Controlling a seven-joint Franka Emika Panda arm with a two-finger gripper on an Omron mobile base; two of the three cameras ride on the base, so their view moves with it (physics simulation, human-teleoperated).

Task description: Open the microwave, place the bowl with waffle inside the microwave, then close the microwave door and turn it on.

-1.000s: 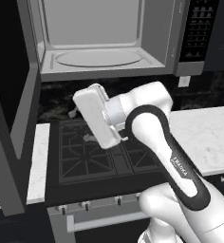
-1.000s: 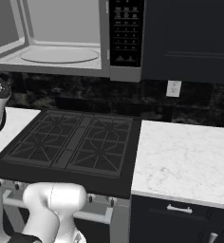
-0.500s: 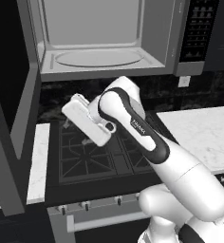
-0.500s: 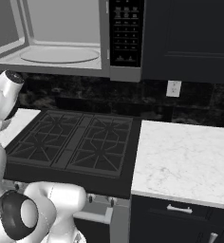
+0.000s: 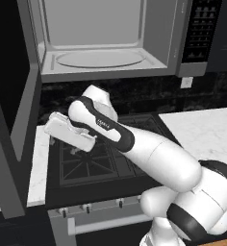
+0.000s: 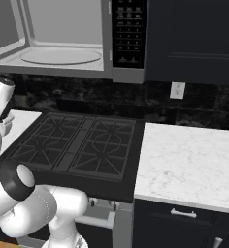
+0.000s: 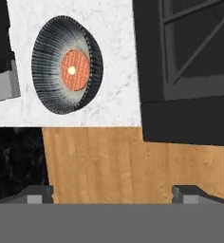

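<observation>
The pincer point(image 7: 112, 192) stands spread as wide as it goes with nothing between its tips, which show far apart at the bottom of the hand view. Ahead of it, up and toward the left in that view and well clear of both tips, the bowl point(image 7: 66, 64) rests on the white marble bench point(image 7: 116, 57) with the waffle point(image 7: 75, 70) lying flat in its bottom; the dark stove point(image 7: 185, 71) edges the bench on the other side. In the left base view the hand sits low over the left edge of the stove, with the microwave point(image 5: 106, 43) above it, cavity bare and turntable showing, and the microwave door point(image 5: 12, 110) swung fully out to the left of the hand.
</observation>
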